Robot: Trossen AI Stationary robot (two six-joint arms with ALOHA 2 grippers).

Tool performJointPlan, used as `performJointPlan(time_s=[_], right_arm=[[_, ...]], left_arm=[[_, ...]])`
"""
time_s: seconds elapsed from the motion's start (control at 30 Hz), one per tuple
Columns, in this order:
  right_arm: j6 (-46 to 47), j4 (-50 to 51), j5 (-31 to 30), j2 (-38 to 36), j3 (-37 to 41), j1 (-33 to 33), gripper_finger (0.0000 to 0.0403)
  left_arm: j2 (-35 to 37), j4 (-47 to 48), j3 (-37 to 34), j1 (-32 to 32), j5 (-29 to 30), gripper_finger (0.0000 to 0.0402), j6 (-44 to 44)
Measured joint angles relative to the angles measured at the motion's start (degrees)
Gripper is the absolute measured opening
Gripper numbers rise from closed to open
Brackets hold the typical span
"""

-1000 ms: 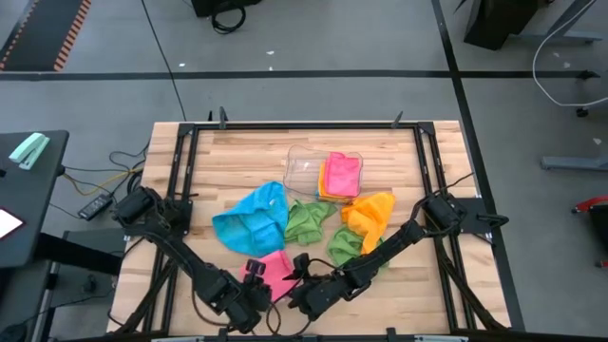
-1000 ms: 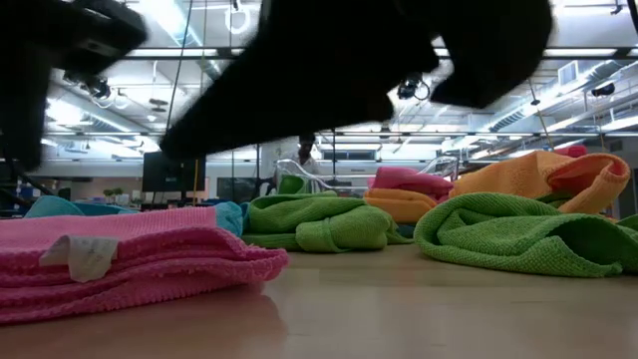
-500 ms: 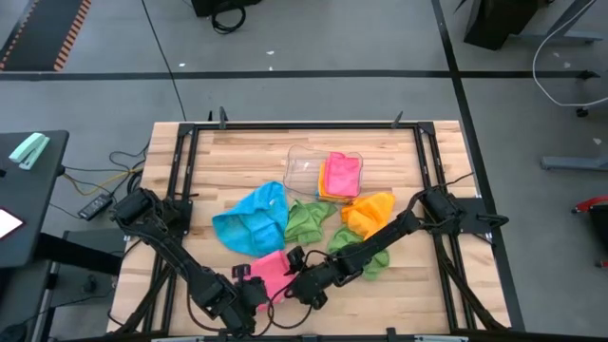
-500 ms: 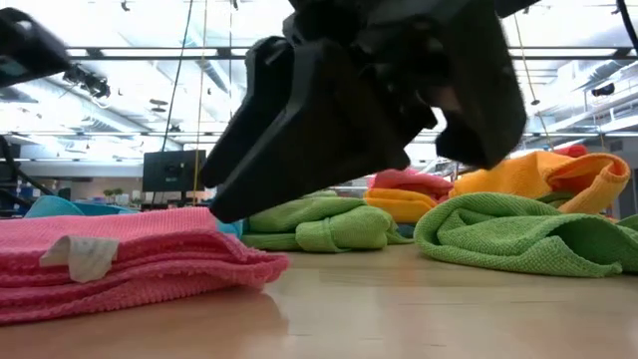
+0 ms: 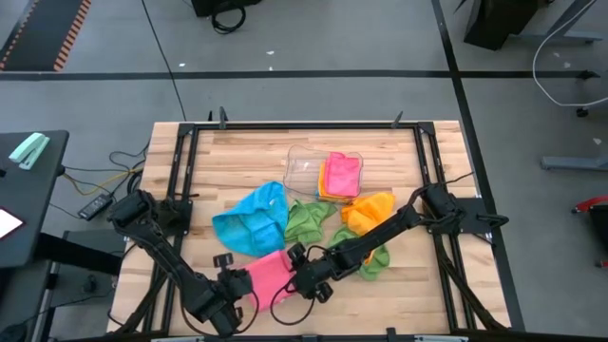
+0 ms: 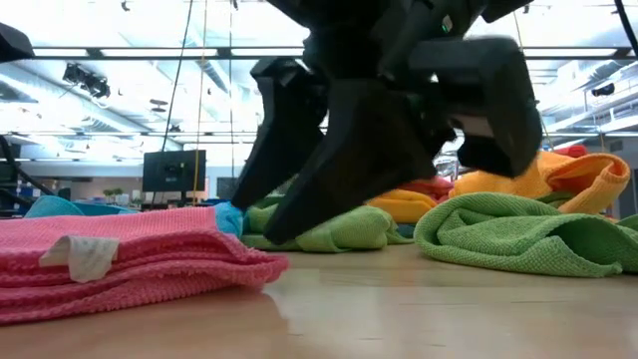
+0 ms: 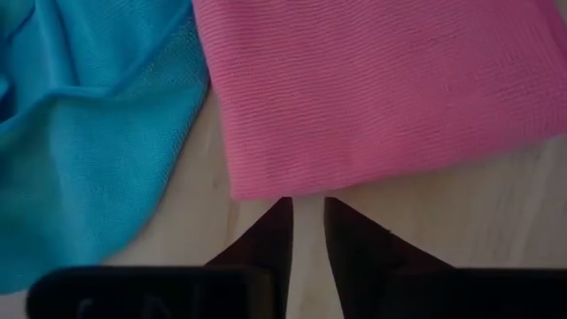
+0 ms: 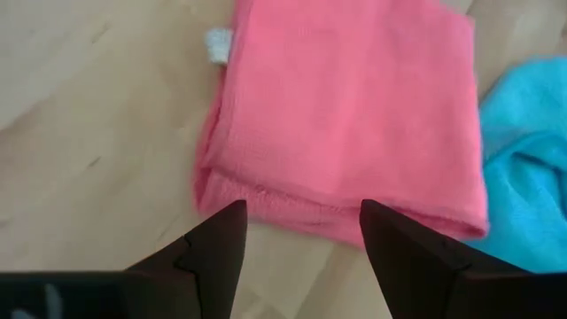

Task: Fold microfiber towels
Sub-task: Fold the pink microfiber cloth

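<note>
The left gripper (image 5: 228,281) sits at the near left of the wooden table (image 5: 237,152), at the left edge of the folded pink towel (image 5: 268,273). A second ago it lay further right, at the towel's near edge. In the left wrist view its fingers (image 7: 266,239) stand almost together with only a thin slit between them, their tips just short of the pink towel's edge (image 7: 372,97) and holding nothing; they have narrowed since a second ago. The blue towel (image 5: 252,218) lies crumpled just beyond the pink one.

The right gripper (image 5: 306,275) is still at the pink towel's right side. Its jaws are about half open and empty, the fingers (image 8: 217,248) either side of the towel's folded edge (image 8: 337,133), above the wood.

Further right, two green towels (image 5: 309,220) (image 5: 353,249) and an orange towel (image 5: 370,211) lie unfolded as before. Folded pink and orange towels (image 5: 340,176) rest in the clear tray (image 5: 302,167).
</note>
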State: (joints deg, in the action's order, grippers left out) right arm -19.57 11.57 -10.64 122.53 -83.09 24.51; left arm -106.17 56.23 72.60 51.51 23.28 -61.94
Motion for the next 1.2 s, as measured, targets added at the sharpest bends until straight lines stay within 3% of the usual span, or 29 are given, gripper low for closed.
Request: performJointPlan(time_s=[0.2,0.47,0.9,1.07,1.2], right_arm=[[-0.07,-1.47,1.54,-7.37,6.02,-2.24,0.021],[4.84,-17.51,3.9,-18.21,19.55,-2.91,0.0204],[18.26,-27.59,8.36,-14.17,20.39,-3.02,0.0205],[18.66,-27.86,8.46,-13.45,20.41,-3.03,0.0205],[18.55,-27.93,8.54,-13.45,20.41,-2.99,0.0205]], left_arm=[[0.04,0.15,0.0,1.57,1.59,0.0028,1.44],[0.09,0.28,0.0,-0.01,7.71,0.0012,17.9],[0.11,3.55,0.0,-2.35,8.13,0.0163,32.84],[0.11,3.95,0.0,-1.78,7.66,0.0213,45.02],[0.11,3.68,0.0,-1.6,7.56,0.0231,53.75]])
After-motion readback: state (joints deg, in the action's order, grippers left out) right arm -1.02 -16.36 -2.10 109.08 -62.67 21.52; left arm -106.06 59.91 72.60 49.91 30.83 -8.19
